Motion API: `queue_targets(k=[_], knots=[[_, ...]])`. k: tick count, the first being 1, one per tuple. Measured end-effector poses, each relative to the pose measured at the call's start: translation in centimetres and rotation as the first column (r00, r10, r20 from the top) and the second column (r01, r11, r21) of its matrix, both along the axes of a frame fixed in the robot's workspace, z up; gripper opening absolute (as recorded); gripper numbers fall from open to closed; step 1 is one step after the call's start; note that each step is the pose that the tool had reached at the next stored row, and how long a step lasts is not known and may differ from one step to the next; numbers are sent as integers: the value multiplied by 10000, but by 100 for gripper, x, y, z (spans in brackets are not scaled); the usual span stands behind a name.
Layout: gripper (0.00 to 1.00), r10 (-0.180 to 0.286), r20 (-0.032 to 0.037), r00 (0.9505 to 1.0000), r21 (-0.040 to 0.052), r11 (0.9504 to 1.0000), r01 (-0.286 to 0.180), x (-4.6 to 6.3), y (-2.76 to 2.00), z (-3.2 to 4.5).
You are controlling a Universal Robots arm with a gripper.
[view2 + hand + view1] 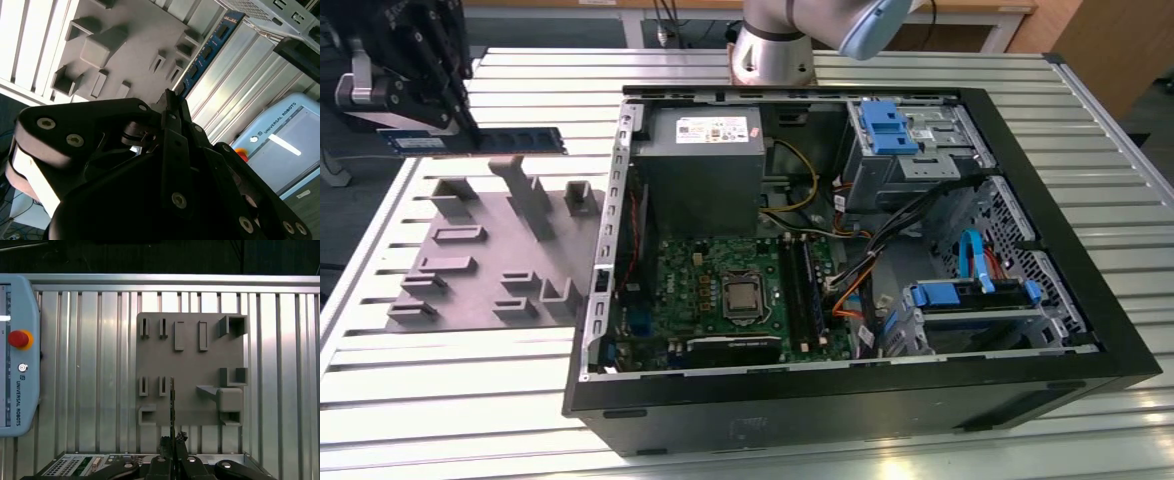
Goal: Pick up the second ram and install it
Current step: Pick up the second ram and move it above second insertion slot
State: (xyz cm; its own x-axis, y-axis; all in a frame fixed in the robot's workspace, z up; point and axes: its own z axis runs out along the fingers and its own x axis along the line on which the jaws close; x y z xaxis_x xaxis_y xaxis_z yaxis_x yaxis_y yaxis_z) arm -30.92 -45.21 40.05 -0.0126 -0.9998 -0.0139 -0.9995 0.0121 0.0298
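In the exterior view, the gripper (403, 128) holds the second ram (487, 141) near its middle. The ram lies level in the air above the grey fixture (494, 255), apart from its upright pegs. I judge that this height keeps it free of the pegs. The open computer case (1014, 300) stands just beside the fixture, on the exterior view's right, with the green motherboard (707, 285) inside it.

In the second wrist view, the fingers (174, 112) are closed narrowly on the second ram (206, 49). It runs straight out from them, alongside an edge of the fixture (120, 45), and most of its length is outside the grasp.

In the first wrist view, the second ram (172, 400) is seen on its thin edge. It is a dark line coming out from between the fingers (164, 442) and crossing the fixture (200, 365). Held on edge like this, its long side can probably meet a narrow slot squarely. A teach pendant (15, 355) lies on the bench (90, 365) near the fixture.
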Motion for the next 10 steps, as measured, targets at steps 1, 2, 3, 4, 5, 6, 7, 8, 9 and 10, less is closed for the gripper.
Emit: queue_targets(k=[1, 2, 3, 4, 5, 6, 7, 8, 9, 10], knots=[[14, 0, 0, 10000, 0, 10000, 0, 11, 0, 0], [14, 0, 1, 10000, 1, 10000, 0, 23, 0, -1], [14, 0, 1, 10000, 0, 10000, 0, 34, 0, 0], [14, 0, 1, 10000, 0, 10000, 0, 46, 0, 0], [14, 0, 1, 10000, 1, 10000, 0, 58, 0, -1], [14, 0, 1, 10000, 1, 10000, 0, 70, 0, -1], [14, 0, 0, 10000, 0, 10000, 0, 82, 0, 0], [14, 0, 1, 10000, 1, 10000, 0, 94, 0, -1], [14, -1, 1, 10000, 1, 10000, 1, 105, 0, -1], [14, -1, 1, 10000, 1, 10000, 1, 118, 0, -1]])
